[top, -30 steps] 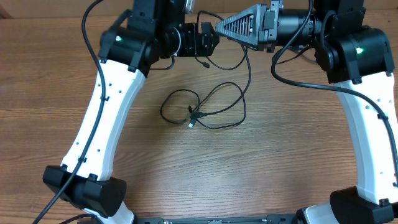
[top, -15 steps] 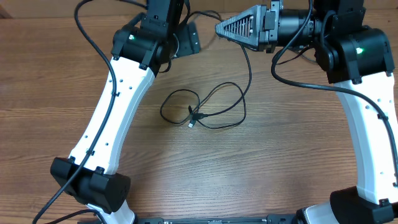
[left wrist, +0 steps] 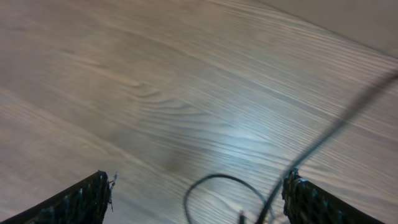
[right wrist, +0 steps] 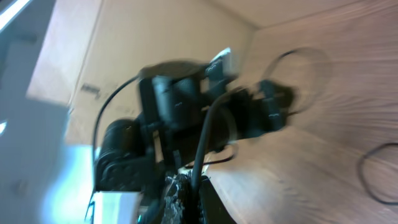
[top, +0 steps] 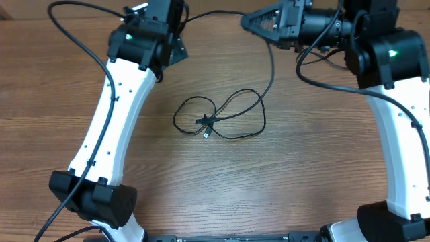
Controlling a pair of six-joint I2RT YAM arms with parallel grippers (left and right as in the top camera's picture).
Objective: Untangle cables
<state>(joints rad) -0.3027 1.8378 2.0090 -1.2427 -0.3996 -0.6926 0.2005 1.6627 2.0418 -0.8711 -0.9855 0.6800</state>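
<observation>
Cables, place: laid on the surface [top: 322,175] near its middle, between the two arms; the cables [top: 209,122] are well apart from the left hand.
Cables, long axis: run left to right. Two loops are seen side by side, the left one smaller, joined at a tangled crossing.
Cables, plug end: a small metal-tipped end is seen just below the crossing, pointed toward the near edge.
Cables, rising strand: from the right loop one strand is led up toward the far edge, to the right hand.
Left hand: the left hand [left wrist: 198,180] is held over the far left of the surface. Its fingers [left wrist: 81,199] are spread wide in the wrist view and nothing is gripped. A loop and a slanting strand are seen between them, blurred; contact with the right-side finger cannot be told.
Right hand: the right hand [top: 247,18] is held at the far edge, pointed left. Its fingers are drawn together to a tip and the rising strand is clamped in them; the wrist view is too blurred to confirm it.
Change, left: the left hand, close by the right hand's tip a second ago, has been swung away to the left.
Change, middle: the loops are found much as before.
Change, right: the right hand has been shifted slightly rightward and toward the far edge.
</observation>
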